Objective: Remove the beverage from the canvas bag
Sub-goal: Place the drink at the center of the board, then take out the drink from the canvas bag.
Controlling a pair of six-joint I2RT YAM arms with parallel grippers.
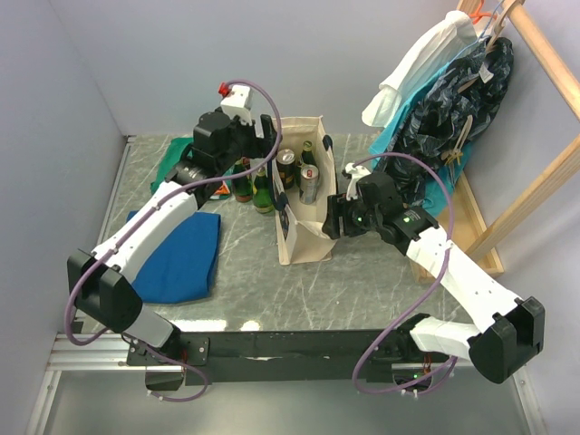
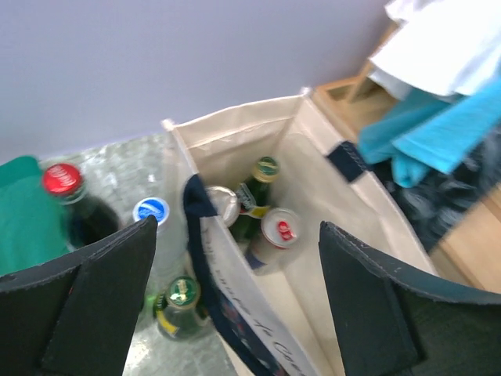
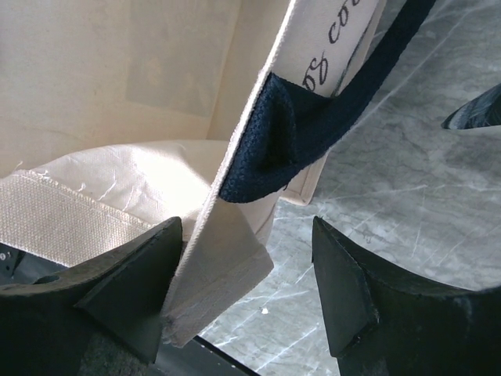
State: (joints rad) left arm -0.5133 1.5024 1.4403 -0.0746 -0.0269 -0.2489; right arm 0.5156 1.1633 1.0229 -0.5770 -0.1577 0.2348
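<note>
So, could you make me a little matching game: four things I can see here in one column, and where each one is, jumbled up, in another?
Things:
1. can with a red tab
2. red-capped bottle
3. white shirt
4. blue cloth

Places:
A. hanging up at the right
B. lying flat on the table, near its front left
C. standing inside the bag
D. standing outside the bag, on its left side

Pairs: 1-C, 2-D, 3-A, 4-B.
</note>
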